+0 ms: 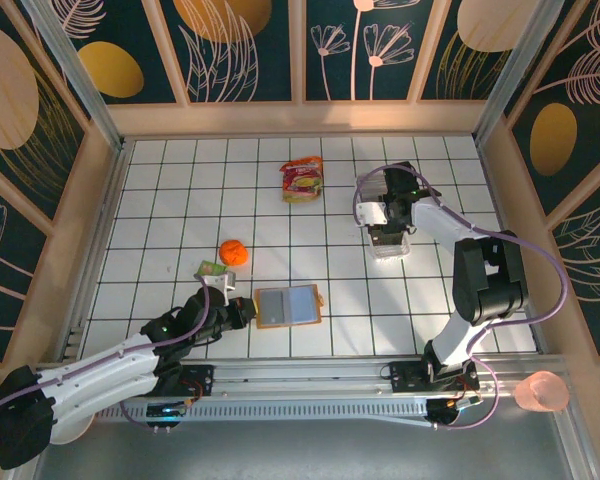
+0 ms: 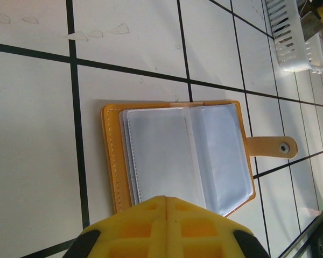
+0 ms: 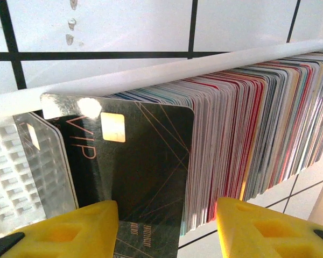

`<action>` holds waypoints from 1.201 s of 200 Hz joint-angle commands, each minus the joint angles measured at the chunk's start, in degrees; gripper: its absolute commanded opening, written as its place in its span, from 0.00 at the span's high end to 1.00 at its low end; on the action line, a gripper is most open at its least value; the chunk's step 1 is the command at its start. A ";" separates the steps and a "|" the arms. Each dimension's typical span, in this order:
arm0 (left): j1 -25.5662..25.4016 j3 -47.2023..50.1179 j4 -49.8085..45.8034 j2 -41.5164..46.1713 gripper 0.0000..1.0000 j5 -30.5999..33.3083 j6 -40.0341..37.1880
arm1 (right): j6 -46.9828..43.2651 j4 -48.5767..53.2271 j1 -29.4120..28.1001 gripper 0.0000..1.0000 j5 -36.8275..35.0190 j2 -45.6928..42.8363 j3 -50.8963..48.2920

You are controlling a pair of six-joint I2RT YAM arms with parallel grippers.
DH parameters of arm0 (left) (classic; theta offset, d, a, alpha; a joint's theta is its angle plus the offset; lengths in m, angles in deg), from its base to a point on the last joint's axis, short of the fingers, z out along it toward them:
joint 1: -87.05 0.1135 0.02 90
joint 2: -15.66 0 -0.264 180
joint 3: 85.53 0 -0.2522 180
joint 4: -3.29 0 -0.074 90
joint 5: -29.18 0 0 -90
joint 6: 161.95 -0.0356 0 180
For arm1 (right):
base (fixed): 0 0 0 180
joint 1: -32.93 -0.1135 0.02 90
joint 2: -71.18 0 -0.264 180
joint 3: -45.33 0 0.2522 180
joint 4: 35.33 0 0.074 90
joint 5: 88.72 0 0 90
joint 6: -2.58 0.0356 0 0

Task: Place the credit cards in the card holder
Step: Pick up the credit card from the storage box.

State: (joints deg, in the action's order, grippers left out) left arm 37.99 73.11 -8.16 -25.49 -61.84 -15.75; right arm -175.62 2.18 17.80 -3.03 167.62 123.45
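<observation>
Right gripper [image 3: 167, 215], spread around the frontmost dark plastic credit card [image 3: 134, 161] at frame bottom, should pinch it alone; left gripper [image 2: 167, 201], pressed together, sits at the open orange-brown leather card holder [image 2: 183, 156].

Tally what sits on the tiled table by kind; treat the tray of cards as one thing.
card holder: 1
tray packed with credit cards: 1
orange ball: 1
red-and-yellow snack packet: 1
small green item: 1
Total: 5

A white tiled floor [image 1: 180, 200] ringed by dark floral walls [image 1: 250, 40]
</observation>
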 commanded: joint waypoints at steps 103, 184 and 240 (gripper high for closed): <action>-0.16 0.21 -0.81 1.13 1.00 0.48 1.23 | -0.65 2.00 -1.12 0.68 1.16 1.12 0.24; -0.16 0.48 -0.72 1.84 1.00 0.22 1.56 | -0.65 2.35 -1.30 0.84 0.58 -1.01 -0.45; -0.14 0.48 -0.40 2.11 1.00 0.00 1.63 | 1.19 7.01 -1.52 0.91 1.58 -3.98 -0.76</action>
State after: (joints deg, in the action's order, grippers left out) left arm 37.97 73.11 -8.16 -24.07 -61.84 -14.68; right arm -175.75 6.04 17.08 -2.29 165.48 123.45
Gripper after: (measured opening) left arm 0.039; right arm 0.109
